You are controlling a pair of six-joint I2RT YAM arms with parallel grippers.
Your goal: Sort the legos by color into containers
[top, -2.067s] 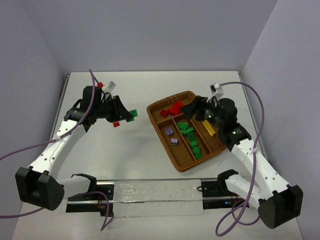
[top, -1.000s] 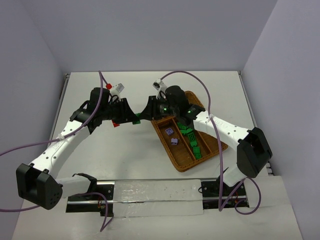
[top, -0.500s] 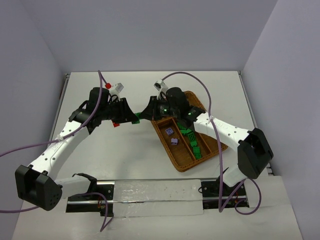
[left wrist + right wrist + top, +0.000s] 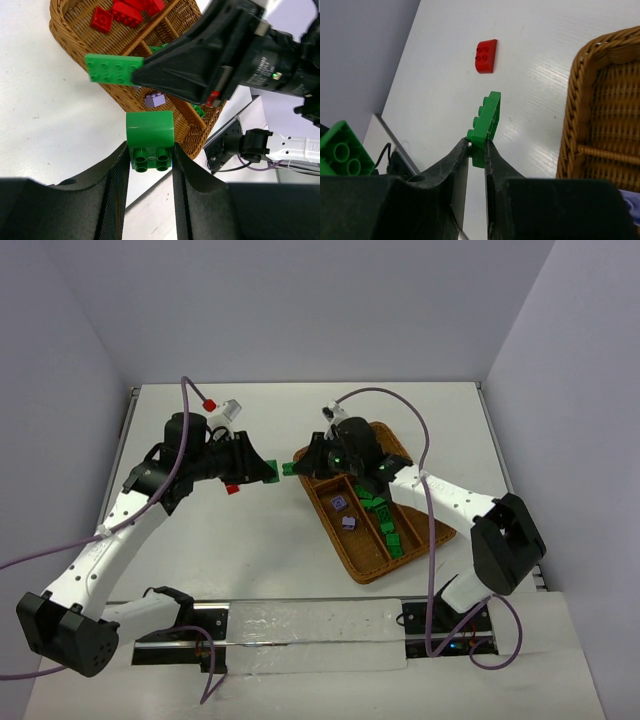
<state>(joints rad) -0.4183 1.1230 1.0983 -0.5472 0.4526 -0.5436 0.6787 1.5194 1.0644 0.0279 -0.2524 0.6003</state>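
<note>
**Legible text, labels and numbers: none**

No word, brand, number or sign can be read in any view. The only candidate is a small dark printed mark on the white plastic arm link [image 4: 295,145], at the right edge of the left wrist view. The frame edge cuts it off and it is too small to make out.
</note>
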